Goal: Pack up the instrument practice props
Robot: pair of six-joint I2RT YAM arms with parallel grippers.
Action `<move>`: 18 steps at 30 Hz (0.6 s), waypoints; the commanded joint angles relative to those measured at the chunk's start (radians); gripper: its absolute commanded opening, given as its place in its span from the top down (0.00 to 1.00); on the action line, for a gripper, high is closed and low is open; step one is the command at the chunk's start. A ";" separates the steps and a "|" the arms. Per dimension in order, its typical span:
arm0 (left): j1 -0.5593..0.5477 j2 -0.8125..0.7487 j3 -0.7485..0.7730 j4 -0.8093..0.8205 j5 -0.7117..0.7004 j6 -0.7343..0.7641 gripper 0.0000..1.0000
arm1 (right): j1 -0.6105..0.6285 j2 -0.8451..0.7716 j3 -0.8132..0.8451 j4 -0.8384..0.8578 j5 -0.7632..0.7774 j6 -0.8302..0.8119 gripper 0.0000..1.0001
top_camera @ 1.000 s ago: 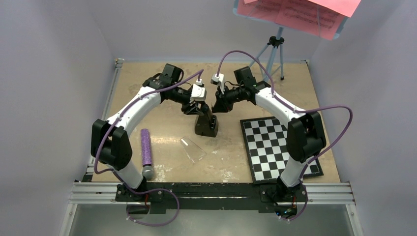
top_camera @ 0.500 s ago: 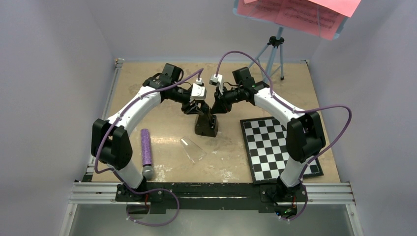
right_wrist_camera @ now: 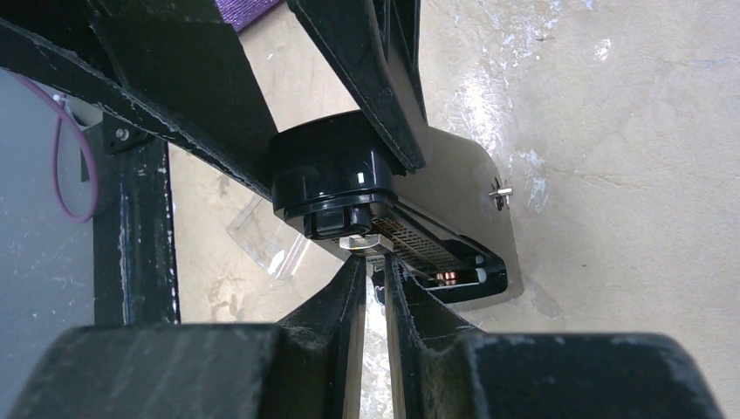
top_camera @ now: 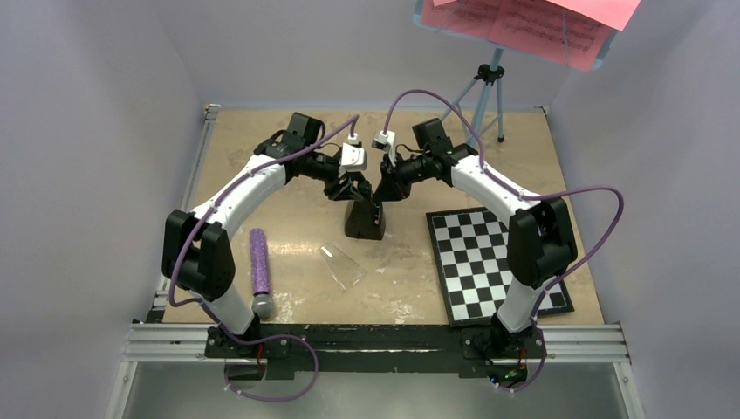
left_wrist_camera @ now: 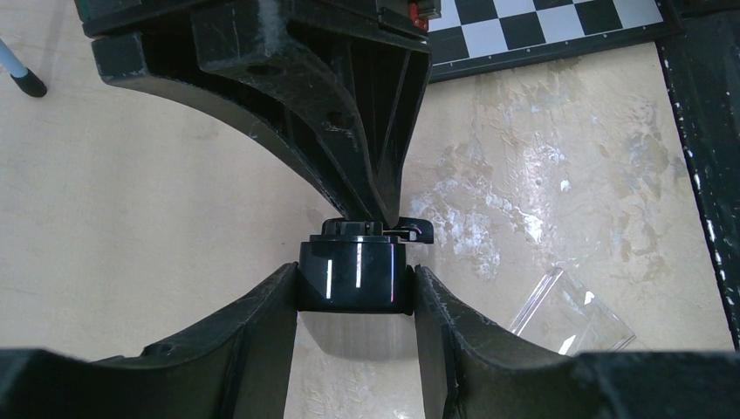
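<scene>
a purple glittery cylinder [top_camera: 259, 262] with a grey end lies on the near left of the table [top_camera: 272, 217], just beside my left arm's base. my left pincer [left_wrist_camera: 353, 288] reaches in from the left to the middle of the table and is clamped on the black metronome [top_camera: 366, 223], one finger pressed against each side of its glossy upper part. the metronome stands upright on the table. its clear plastic cover [top_camera: 342, 264] is off and lies flat on the table, near and a little left of it, apart from it. my right pincer [right_wrist_camera: 375, 266] comes in from the right to the metronome's top front. its fingers are drawn almost together around a thin piece there, and i cannot tell whether they actually pinch it. the checkered board [top_camera: 489, 262] lies flat on the near right. the light-blue music stand [top_camera: 489, 83] stands on its tripod at the far right corner, with the pink sheet-music pages [top_camera: 532, 22] resting on its desk.
</scene>
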 commanded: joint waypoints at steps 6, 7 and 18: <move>0.005 -0.003 -0.034 0.140 -0.041 -0.042 1.00 | 0.030 -0.027 0.043 -0.021 -0.105 -0.005 0.83; 0.005 -0.005 -0.034 0.141 -0.044 -0.042 1.00 | 0.029 -0.028 0.043 -0.030 -0.092 -0.006 0.82; 0.005 -0.036 -0.061 0.246 -0.096 -0.177 0.54 | -0.027 -0.078 0.091 -0.158 0.013 -0.054 0.53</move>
